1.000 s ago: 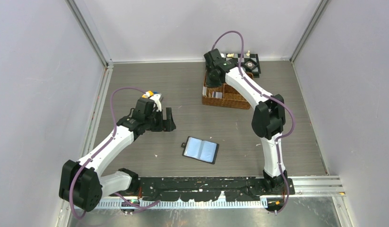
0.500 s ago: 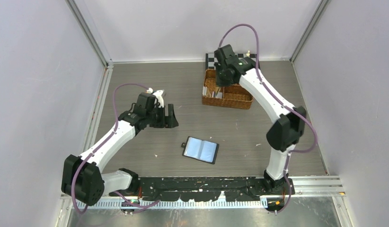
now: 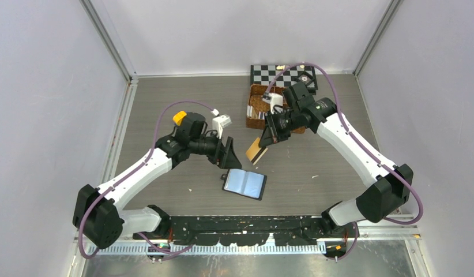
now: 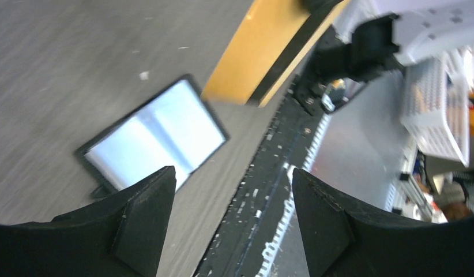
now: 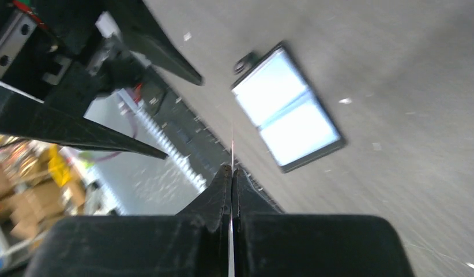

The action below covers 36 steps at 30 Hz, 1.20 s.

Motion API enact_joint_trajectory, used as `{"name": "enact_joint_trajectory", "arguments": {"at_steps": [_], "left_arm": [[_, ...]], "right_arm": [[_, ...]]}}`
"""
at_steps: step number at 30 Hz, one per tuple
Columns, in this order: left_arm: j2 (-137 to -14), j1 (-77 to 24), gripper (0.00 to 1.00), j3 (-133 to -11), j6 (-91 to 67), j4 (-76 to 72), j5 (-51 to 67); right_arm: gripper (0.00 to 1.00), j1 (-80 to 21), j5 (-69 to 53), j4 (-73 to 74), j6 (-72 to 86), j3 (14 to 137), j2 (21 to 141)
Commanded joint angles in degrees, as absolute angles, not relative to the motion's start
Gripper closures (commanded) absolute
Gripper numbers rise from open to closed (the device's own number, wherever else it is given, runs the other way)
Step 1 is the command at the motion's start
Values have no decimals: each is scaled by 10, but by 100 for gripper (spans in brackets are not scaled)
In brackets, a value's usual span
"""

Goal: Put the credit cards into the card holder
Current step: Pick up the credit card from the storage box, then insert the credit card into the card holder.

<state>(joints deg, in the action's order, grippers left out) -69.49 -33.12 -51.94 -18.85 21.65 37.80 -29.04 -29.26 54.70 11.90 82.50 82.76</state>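
Tabletop [image 3: 165, 98] of grey wood-grain, pale walls [image 3: 50, 86] around; left jaws wide, right jaws pinching tan card [image 3: 256, 151].

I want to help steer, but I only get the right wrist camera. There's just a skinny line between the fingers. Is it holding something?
Observer: Yes. The right end effector pinches a tan-orange card; you see it edge-on.
Operator: Is it over the wallet yet?
Observer: No. From above, it hangs just past the open wallet's far edge.
Operator: Where are the others?
Observer: Pale cards show in a wicker basket at the far side, beside a checkered board.
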Motion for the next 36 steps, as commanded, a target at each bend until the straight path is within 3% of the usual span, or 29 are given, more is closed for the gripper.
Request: {"name": "enact_joint_trajectory", "arguments": {"at_steps": [1,8,14,18,22,24,25,27,31,36], "left_arm": [[-678,-374,24,-531,-171,162,489],[-670,-379,25,-525,-183,149,517],[-680,-384,38,-523,-205,134,545],[-679,-384,58,-519,-222,116,563],[-676,-384,92,-505,-254,79,591],[-671,-384,100,-500,-257,75,605],[-666,-384,100,-498,-259,74,608],[-655,-384,100,-491,-261,70,599],[-633,-384,100,-475,-279,56,556],[-606,-384,100,-436,-351,-29,461]], "right_arm": [[99,-292,-494,518,106,794,786],[99,-297,-583,546,89,775,772],[100,-309,-621,564,64,777,778],[99,-315,-614,578,50,778,786],[99,-316,-590,580,45,782,792],[93,-315,-565,573,51,781,791],[85,-315,-556,558,66,775,789],[59,-314,-533,513,104,759,780],[35,-311,-521,372,192,703,739],[30,-303,-480,152,349,604,655]]}}
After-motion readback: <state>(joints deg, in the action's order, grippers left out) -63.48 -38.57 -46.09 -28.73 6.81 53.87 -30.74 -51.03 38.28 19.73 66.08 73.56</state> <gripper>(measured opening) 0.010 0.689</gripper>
